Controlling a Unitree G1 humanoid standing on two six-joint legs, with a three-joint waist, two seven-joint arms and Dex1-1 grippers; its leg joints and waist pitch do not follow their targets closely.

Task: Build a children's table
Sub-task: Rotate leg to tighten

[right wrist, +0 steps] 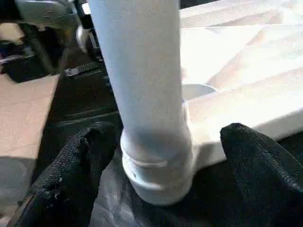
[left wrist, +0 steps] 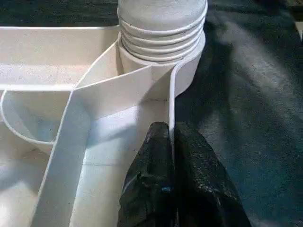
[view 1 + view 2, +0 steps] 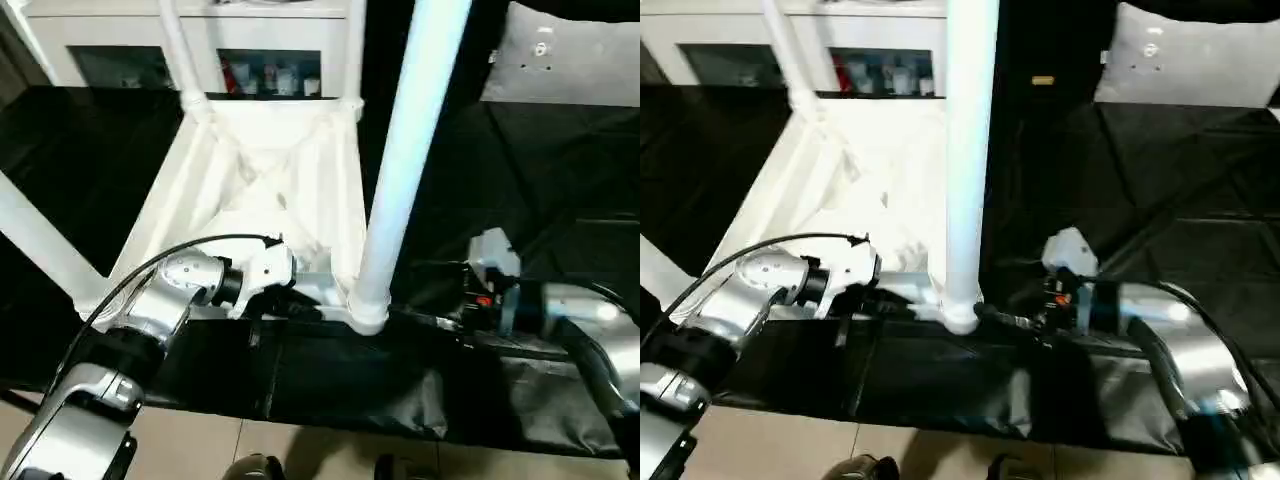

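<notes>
Left gripper (image 2: 171, 156) is closed on the thin near rim of the children's table (image 3: 262, 170), which lies upside down on the black worktable (image 3: 540, 180). Right gripper (image 1: 158, 177) stands wide open around the base of the near leg (image 3: 405, 150), holding nothing. Beyond, dark cloth lies free to the right; a white cabinet (image 3: 120, 40) stands behind.

Left fingers (image 2: 163, 189) pinched together, right fingers (image 1: 71, 179) spread.
</notes>
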